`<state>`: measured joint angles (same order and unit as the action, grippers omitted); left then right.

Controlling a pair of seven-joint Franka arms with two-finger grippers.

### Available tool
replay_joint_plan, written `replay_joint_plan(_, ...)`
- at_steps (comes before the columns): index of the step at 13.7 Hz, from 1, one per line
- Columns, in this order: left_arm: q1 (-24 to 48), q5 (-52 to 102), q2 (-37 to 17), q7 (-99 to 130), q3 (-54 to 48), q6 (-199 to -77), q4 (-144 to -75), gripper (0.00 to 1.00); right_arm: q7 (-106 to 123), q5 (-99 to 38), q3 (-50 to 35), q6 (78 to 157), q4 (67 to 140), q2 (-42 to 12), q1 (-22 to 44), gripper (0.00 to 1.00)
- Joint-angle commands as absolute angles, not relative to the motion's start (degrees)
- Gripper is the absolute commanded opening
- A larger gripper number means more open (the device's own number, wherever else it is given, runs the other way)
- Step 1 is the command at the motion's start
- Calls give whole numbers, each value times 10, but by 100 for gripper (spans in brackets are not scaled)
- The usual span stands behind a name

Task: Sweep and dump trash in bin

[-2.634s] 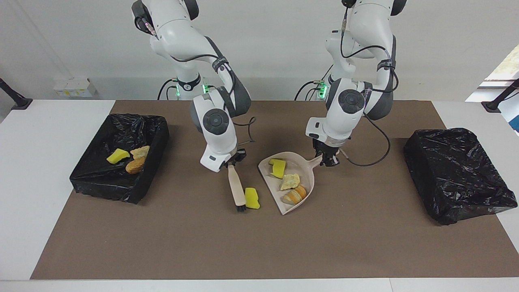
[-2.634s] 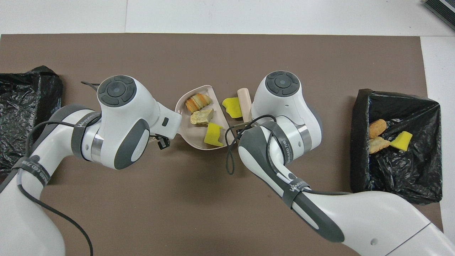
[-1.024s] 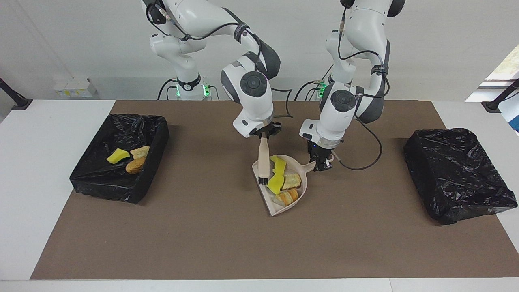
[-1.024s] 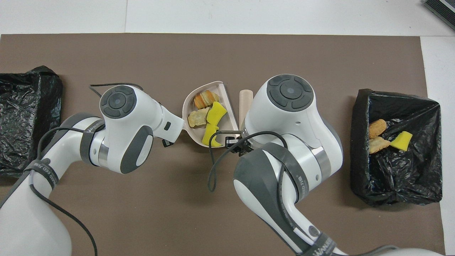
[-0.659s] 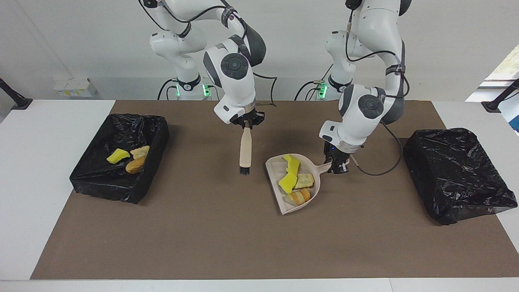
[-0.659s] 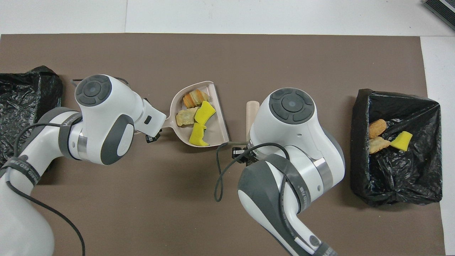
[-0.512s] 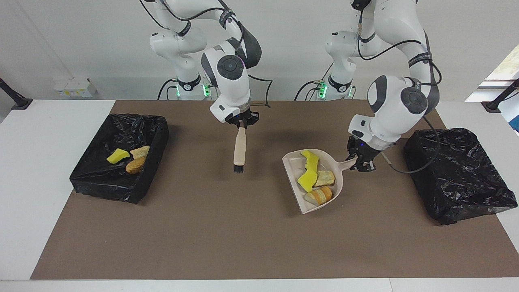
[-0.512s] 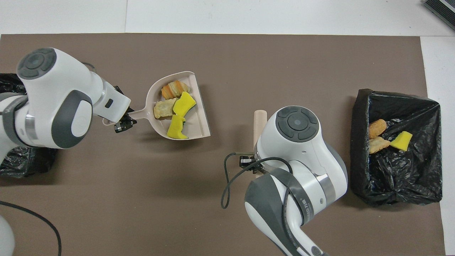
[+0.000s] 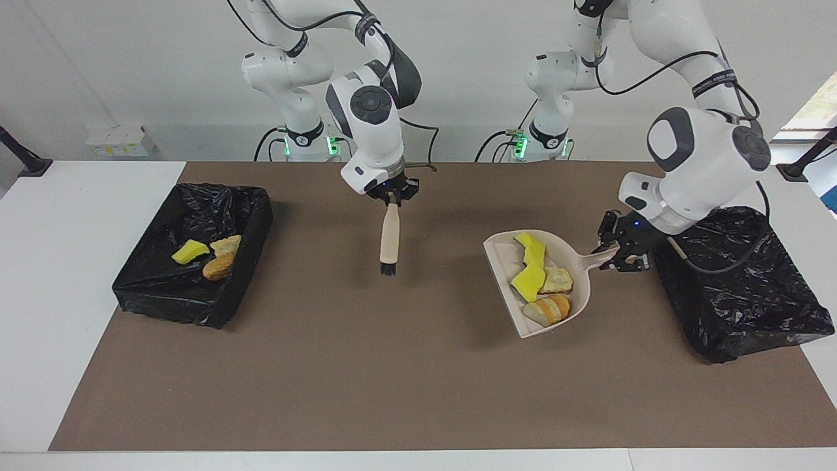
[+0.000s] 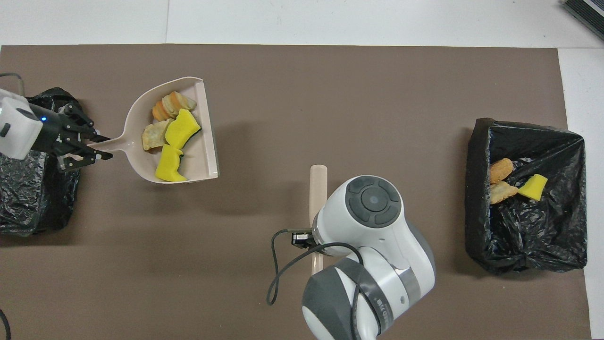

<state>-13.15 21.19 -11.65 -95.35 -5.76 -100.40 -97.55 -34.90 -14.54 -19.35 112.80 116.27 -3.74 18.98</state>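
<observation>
A brown mat [image 9: 366, 366] covers the white counter [image 9: 59, 275], a black-lined bin [image 9: 196, 252] at each end. The left gripper [image 9: 621, 252], fingers clamped on a dustpan [image 9: 569, 307] handle, holds it raised beside one bin [image 9: 739, 281], carrying the trash [image 9: 539, 281]. The right gripper [image 9: 391, 195], fingers closed, dangles a brush [image 9: 390, 239] mid-mat.

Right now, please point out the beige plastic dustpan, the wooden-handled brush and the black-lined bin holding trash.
beige plastic dustpan [image 9: 498, 259], facing view, bare pan floor
wooden-handled brush [image 9: 390, 233], facing view, handle middle
black-lined bin [image 9: 258, 216], facing view, side wall
</observation>
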Motion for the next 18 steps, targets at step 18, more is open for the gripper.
replay_joint_plan(18, -347, -24, -207, -1179, -63, -899, -696, 0, -398, -210, -192, 1218, 1225, -91, 276, 23)
